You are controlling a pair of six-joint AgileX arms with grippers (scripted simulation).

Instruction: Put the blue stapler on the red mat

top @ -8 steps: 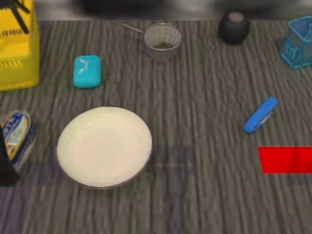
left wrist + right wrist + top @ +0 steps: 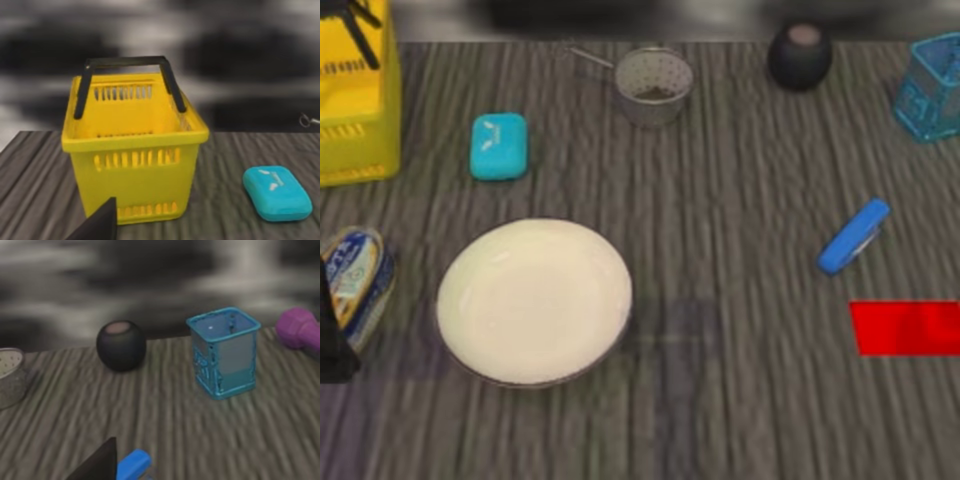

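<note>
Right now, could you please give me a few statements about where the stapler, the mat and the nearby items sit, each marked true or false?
1. The blue stapler lies on the red mat. False: it lies on the table, apart from the mat, toward the far side.
2. The red mat sits at the table's right edge. True.
3. The white plate holds the cyan block. False: the plate is bare, and the block lies beyond it.
4. The yellow basket stands at the far left corner. True.
5. The translucent blue container stands at the far right. True.
</note>
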